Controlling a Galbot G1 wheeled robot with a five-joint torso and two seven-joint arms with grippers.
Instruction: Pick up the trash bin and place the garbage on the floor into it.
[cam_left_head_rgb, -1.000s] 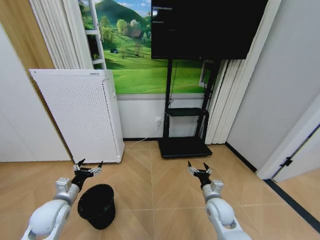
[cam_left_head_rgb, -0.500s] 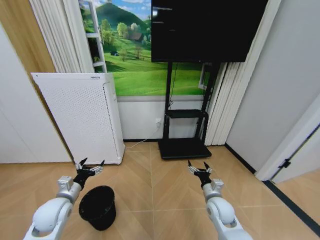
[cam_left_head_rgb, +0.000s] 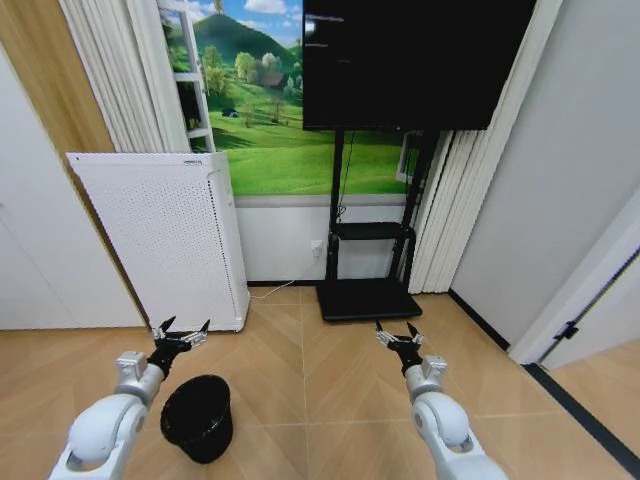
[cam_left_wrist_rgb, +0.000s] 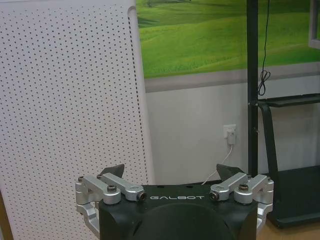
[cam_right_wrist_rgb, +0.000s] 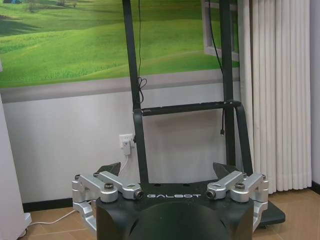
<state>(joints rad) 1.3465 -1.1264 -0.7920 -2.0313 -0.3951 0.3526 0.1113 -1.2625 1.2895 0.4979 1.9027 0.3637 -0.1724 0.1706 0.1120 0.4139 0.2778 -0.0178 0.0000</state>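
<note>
The trash bin (cam_left_head_rgb: 199, 416) stood upright on the wooden floor (cam_left_head_rgb: 320, 380), in front of the white perforated panel (cam_left_head_rgb: 160, 235). My left claw (cam_left_head_rgb: 178, 335) hung spread wide and empty between bin and panel, just above the bin's far rim, not touching it. My right claw (cam_left_head_rgb: 398, 338) was equally wide and empty, well apart from the bin, before the black TV stand (cam_left_head_rgb: 366, 296). Each claw's body read "GALBOT" (cam_left_wrist_rgb: 177, 197).

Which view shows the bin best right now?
The head view: the bin stands whole on the floor, just below the open left pincer. Both wrist views face the wall and stand instead, so they give nothing on it.
</note>
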